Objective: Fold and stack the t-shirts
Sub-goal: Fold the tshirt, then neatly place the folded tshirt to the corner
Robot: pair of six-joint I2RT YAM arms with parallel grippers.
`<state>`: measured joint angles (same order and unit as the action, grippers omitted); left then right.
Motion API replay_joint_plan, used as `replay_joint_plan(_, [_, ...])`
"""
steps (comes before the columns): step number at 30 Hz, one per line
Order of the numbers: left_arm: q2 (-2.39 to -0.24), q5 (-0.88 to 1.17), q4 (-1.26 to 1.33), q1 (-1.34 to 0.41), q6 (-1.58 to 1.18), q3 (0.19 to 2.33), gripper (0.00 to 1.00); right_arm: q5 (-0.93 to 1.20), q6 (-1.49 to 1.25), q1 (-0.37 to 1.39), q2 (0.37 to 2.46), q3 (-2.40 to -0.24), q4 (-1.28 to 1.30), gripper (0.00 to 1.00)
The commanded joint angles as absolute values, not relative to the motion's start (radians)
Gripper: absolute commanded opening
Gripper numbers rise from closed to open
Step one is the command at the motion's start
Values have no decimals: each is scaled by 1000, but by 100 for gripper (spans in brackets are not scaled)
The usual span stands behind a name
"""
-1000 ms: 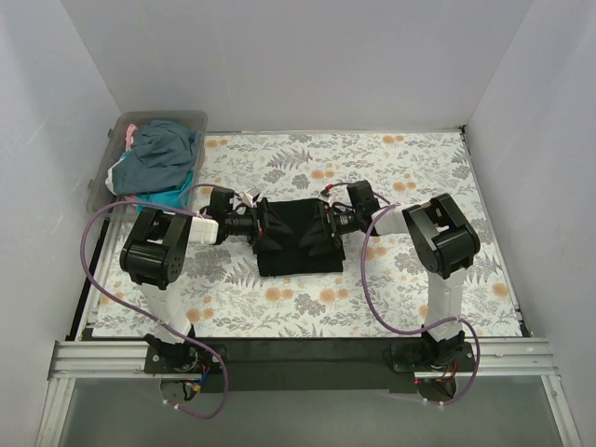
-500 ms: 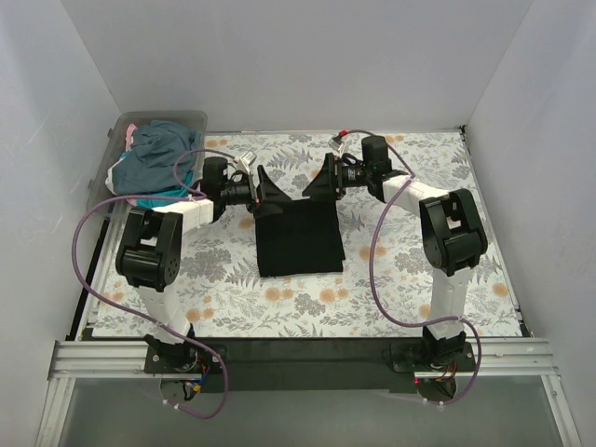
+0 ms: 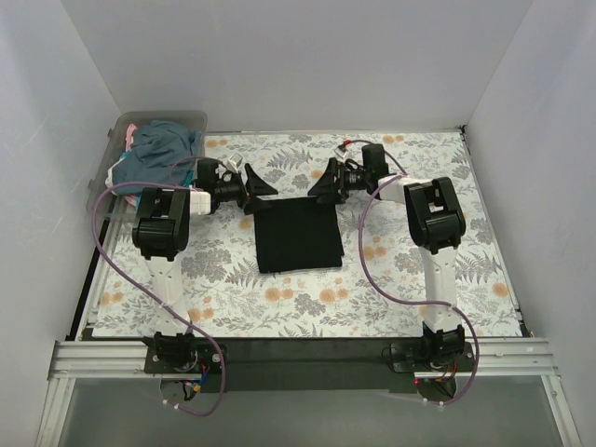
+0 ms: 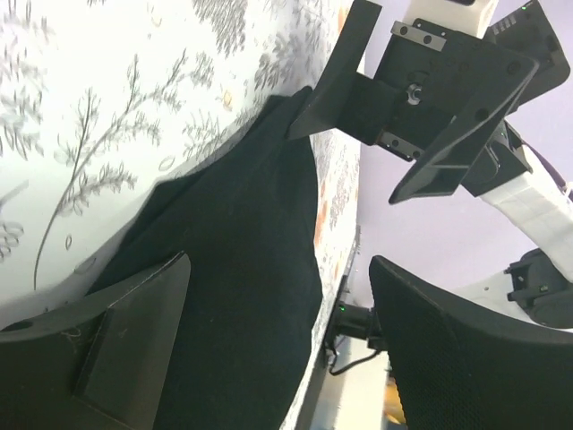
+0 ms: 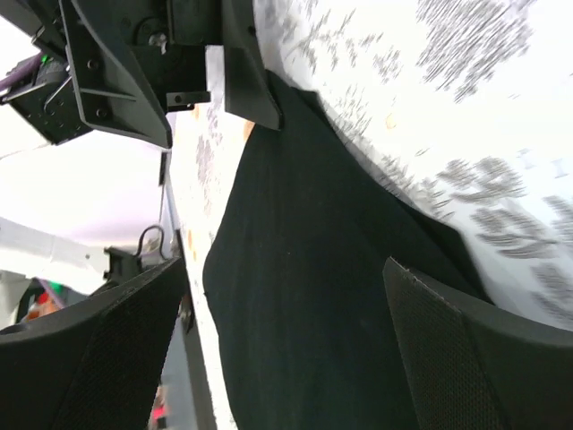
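The soft solid black cloth t-shirt lies flat as a neat rectangle near the middle of the floral-printed desk, a little toward the far edge. Its slightly longer sides run from left to right. It looks folded already, so the fold on this one is probably done or nearly so.

The left hand sits just off the rectangle's far left corner and the right hand just off its far right corner. They face each other across the far hem. Both have their fingers spread wide and hold nothing. In each wrist view the dark cloth lies between and beyond the parted fingers, with no cloth pinched. That mirrored placement suits laying a fold down evenly, since each hand tends one corner so the hem lands straight.

The heap of slate-blue, teal and pink cloth shirts is piled in the clear plastic bin at the far left corner of the desk. It sits within the left arm's reach, which probably makes it the source for the next shirt. The black shirt lies well apart from the bin and could serve as the base of the stack.
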<state>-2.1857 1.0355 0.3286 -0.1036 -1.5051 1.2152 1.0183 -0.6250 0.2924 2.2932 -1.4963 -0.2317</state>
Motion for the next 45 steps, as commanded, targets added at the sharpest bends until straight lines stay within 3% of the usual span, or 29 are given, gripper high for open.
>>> replay_joint_plan(1, [-2171, 1014, 290, -94, -1434, 1278, 81, 988, -592, 268, 2274, -1545, -233, 98])
replay_joint_plan(4, [-2116, 1029, 243, -94, -1387, 1328, 85, 983, -583, 268, 2195, -1562, -221, 98])
replay_joint_plan(7, [-2011, 982, 97, -94, -1266, 1394, 91, 904, -404, 276, 2090, -1620, -24, 98])
replay_joint_plan(9, [-1904, 875, -36, -94, -1151, 1416, 96, 760, -236, 308, 1993, -1637, 174, 98])
replay_joint_plan(13, [-1679, 669, -199, -71, -1071, 1411, 98, 388, -46, 455, 1875, -1632, 453, 98])
replay_joint_plan(19, [-1507, 456, -455, -34, -1029, 1402, 98, 5, -15, 736, 1783, -1531, 555, 98])
replay_joint_plan(25, [-1321, 408, -451, -25, -953, 1224, 98, -141, -69, 883, 1827, -1485, 548, 98])
replay_joint_plan(36, [-1269, 394, -489, -25, -856, 1180, 98, -35, -130, 877, 1967, -1528, 551, 98])
replay_joint_plan(45, [-1281, 397, -506, -25, -833, 1189, 98, 118, -80, 703, 2008, -1419, 537, 98])
